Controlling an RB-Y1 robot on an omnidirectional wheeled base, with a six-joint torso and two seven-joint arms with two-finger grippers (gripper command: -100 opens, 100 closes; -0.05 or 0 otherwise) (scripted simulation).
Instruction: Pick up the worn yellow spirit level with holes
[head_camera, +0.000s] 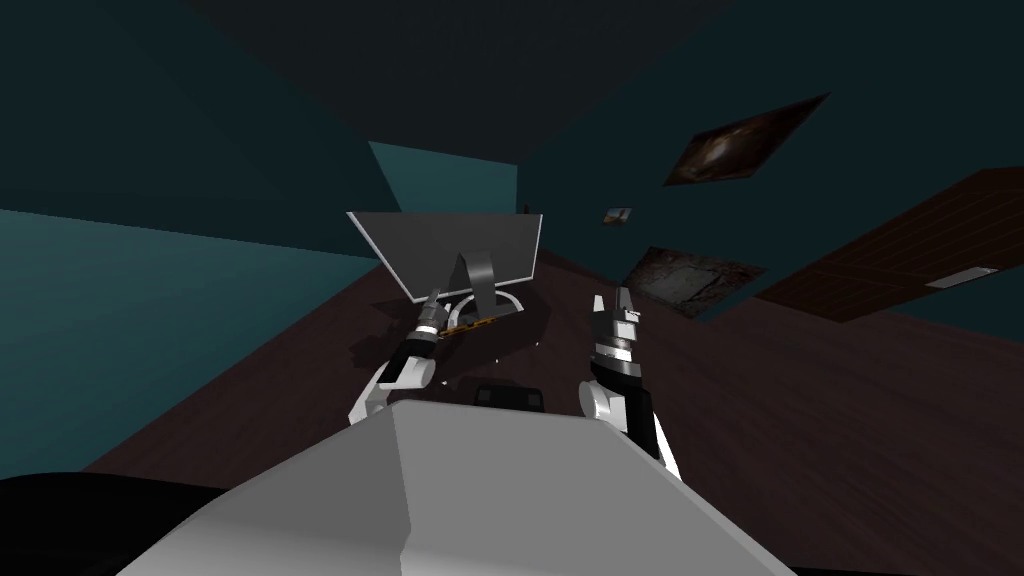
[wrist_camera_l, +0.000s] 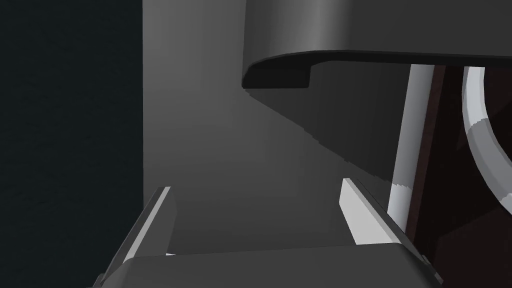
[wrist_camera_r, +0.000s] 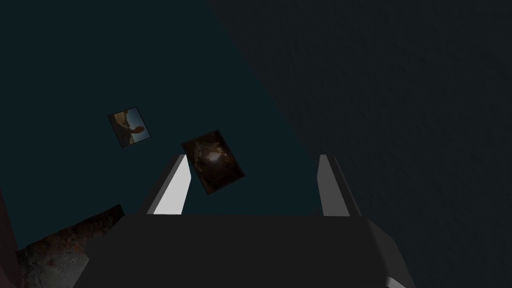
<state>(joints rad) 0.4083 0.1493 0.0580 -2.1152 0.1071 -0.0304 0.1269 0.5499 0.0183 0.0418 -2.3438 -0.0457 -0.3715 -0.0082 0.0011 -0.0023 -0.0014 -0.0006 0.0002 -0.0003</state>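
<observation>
Dark brown surface (head_camera: 300, 380) under teal walls, with a grey monitor (head_camera: 440, 250) standing on it, its back towards us on a stand (head_camera: 478, 280). We note the yellow spirit level (head_camera: 468, 325) lying flat at the foot of the monitor's stand, on the surface. Our left gripper (head_camera: 434, 295) is raised against the monitor's back, just beside the level's near end; its fingers (wrist_camera_l: 160, 220) stand apart with nothing between them, facing the monitor's flat grey panel (wrist_camera_l: 200, 125). Our right gripper (head_camera: 612, 300) is held up off the monitor's far side, well apart from the level, fingers (wrist_camera_r: 172, 192) likewise spread and empty.
</observation>
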